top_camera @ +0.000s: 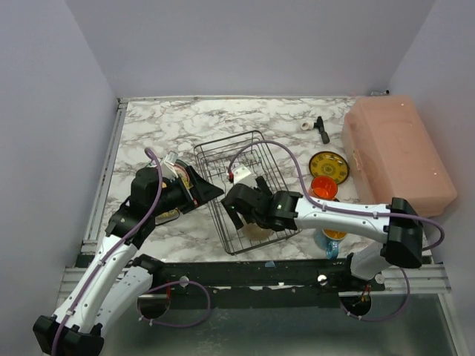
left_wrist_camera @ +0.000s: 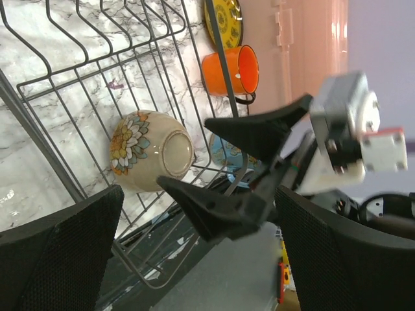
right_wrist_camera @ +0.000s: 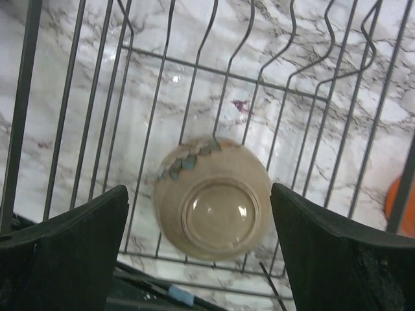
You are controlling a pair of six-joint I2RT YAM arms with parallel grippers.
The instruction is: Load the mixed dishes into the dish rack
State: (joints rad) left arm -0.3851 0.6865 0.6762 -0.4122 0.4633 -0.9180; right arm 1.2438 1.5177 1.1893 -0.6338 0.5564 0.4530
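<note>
**Desk:** Where is the bowl for you right now?

**Spotter:** It sits mouth down on the floor wires of the black thin-wire dish rack [top_camera: 237,148], at the near end. This is the cream-white glazed bowl with the painted flower [right_wrist_camera: 213,207], foot ring up. Your right tool [right_wrist_camera: 200,194] hangs over it at a slant, jaws spread wide, with the bowl between them and a gap on either side. It holds nothing. Your left tool [top_camera: 206,191] hovers at the rack's left edge, spread as wide as it goes and also empty.

**Desk:** How will it handle if you take hold of it?

**Spotter:** Reckon on it being rigid, fairly light and breakable. The glaze looks slick, so the pads may slide on the rounded wall. The raised foot ring looks like your surest purchase, or else a pinch across the wall down near the rim.

**Desk:** And its looks?

**Spotter:** Pale cream and glossy, with an orange-and-teal blossom on one flank and a plain round foot. The orange mug [top_camera: 324,188], the blue mug with yellow inside [top_camera: 330,241] and the small yellow dark-rimmed plate [top_camera: 329,166] stand on the marble surface [top_camera: 163,126], right of the rack.
</note>
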